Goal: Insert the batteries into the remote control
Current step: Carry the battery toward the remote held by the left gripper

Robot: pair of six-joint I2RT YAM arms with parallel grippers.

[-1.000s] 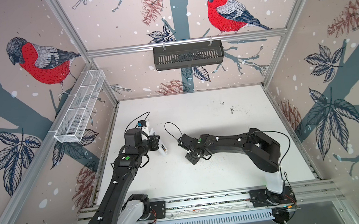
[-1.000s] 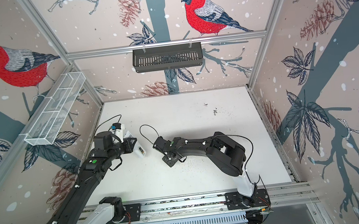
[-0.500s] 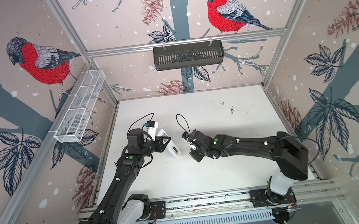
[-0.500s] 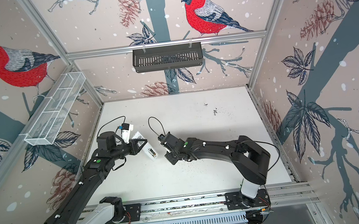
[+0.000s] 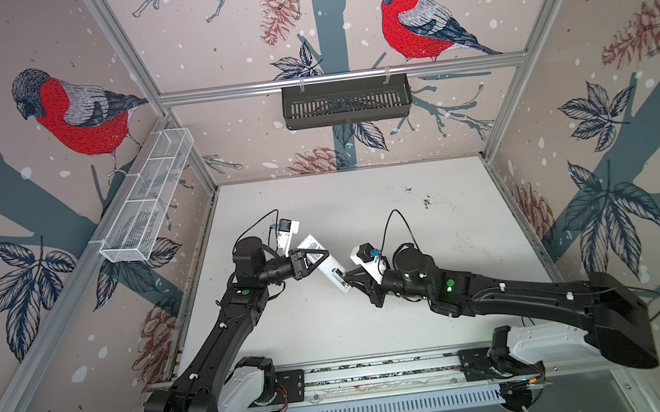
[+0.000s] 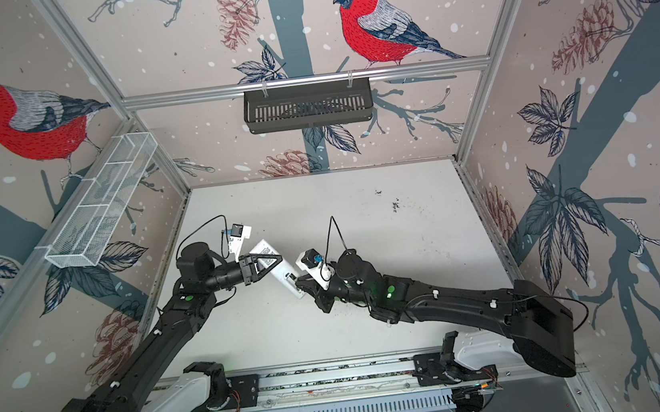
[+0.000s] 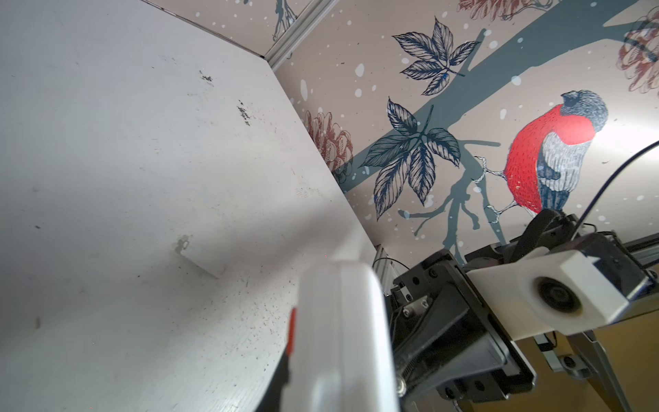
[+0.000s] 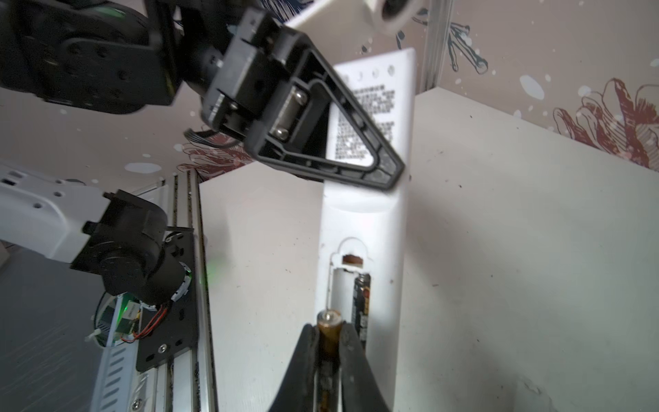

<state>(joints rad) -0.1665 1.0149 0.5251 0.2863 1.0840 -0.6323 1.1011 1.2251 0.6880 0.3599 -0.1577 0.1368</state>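
**SECOND BATTERY: SEATING INTO OPEN BAY**

**Item.** Second battery [image 8: 328, 323], gripped lengthwise in the right claw [image 8: 330, 333], which is clamped on its body. The gold end leads and sits at the mouth of the empty slot [image 8: 338, 289].

**Companion.** Seated battery [image 8: 362, 303], lying in the neighbouring slot just beside the empty one.

**Housing.** Remote [image 8: 367, 214], back up, bay uncovered and tilted. It is held off the bench [image 5: 384, 218], over its middle and nearer the left edge than the right. The left claw [image 5: 320, 255] is clamped across the labelled end, well apart from the bay.

**Loose.** A small flat white piece [image 7: 203, 258] lies on the bench, probably the cover.

**Handling notes (judgement).**
- Bring the battery's axis parallel to the slot before advancing, because a skewed entry would jam on the slot wall.
- Polarity marks are not legible, so whether the gold end should lead cannot be confirmed.
- Seat the leading end against the far contact [image 8: 351, 259] first, then lower the trailing end.
- The claw's fingers flank the battery and will likely foul the slot wall and the seated battery. Let go once it is partly in and finish with a light press.
- Push gently, since force along the remote could slide it in the left claw's grip or dislodge the seated battery.
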